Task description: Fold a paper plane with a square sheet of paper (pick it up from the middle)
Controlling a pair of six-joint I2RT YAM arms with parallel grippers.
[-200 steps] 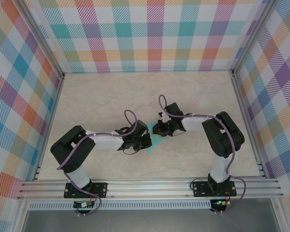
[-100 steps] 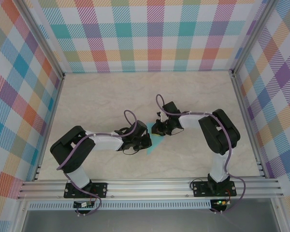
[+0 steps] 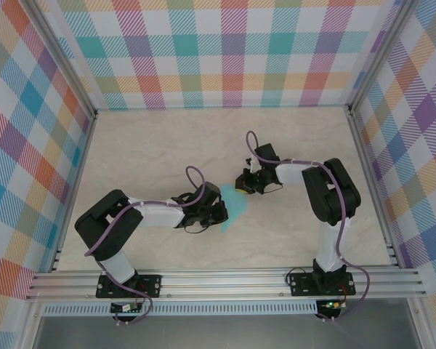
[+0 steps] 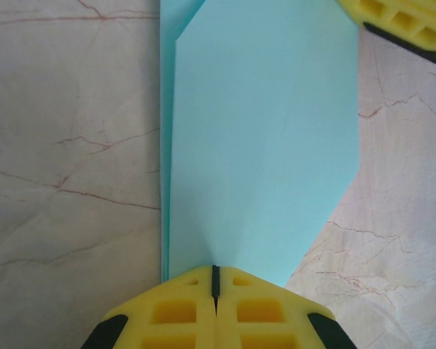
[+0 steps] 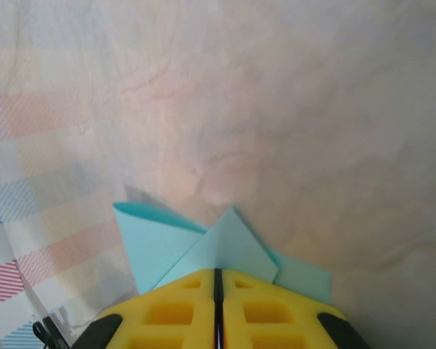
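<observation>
Pressing down on the sheet of paper (image 3: 232, 206) at two ends, I have my left gripper (image 3: 219, 212) and my right gripper (image 3: 244, 186) both shut on top of it near the middle of the table (image 3: 152, 145). From above, the light-turquoise paper spans the short gap between my two grippers, with the left one at its near end and the right one at its far end.

At my left wrist, the left gripper (image 4: 215, 280) has its yellow pads pressed flat together, with the near tip of the paper (image 4: 261, 138) lying flat beneath them. The paper is already folded. It runs away from me as a long panel with layered edges along its left side, a slanted corner at the far left and a slanted edge at the near right. A faint crease runs down its length. One yellow finger (image 4: 403, 22) of my right gripper meets its far right corner. Marbled table (image 4: 73, 145) shows on both sides.

At my right wrist, the right gripper (image 5: 218, 278) is likewise closed, and pointed flaps of paper (image 5: 203, 247) stick out past its tips. Beyond them the table (image 5: 291, 109) is blurred, and the checked wall (image 5: 36, 189) shows faintly at the left.
</observation>
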